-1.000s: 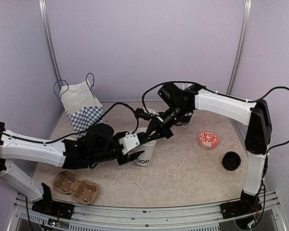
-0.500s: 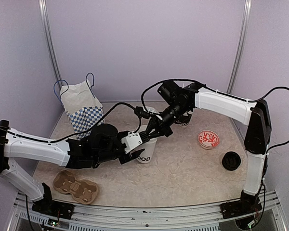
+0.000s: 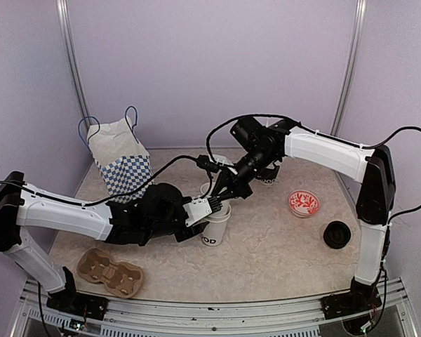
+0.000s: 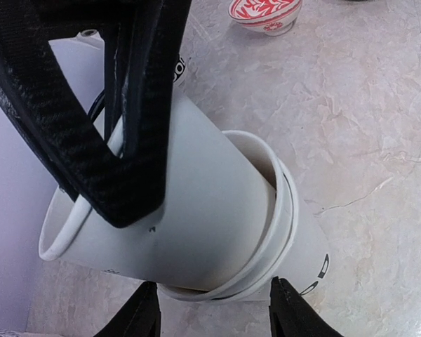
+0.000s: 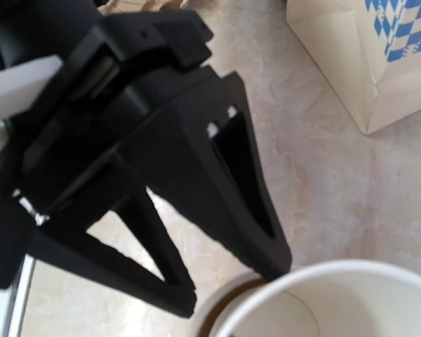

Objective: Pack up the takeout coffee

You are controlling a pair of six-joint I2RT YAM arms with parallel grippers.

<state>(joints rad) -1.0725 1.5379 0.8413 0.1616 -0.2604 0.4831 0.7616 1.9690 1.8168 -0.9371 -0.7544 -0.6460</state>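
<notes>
Right of the checkered bag [image 3: 119, 158] on the table [image 3: 281, 246], the lower cup [image 4: 305, 256] stands upright with the upper cup [image 4: 203, 210] tilted inside it. The right fingers [image 4: 137, 175] pinch the upper cup's rim. The left fingers [image 4: 144, 312] sit spread on either side of the lower cup; whether they press it, I cannot tell

Partial black lettering "OD" near base of paper cup [image 3: 211, 230].
</notes>
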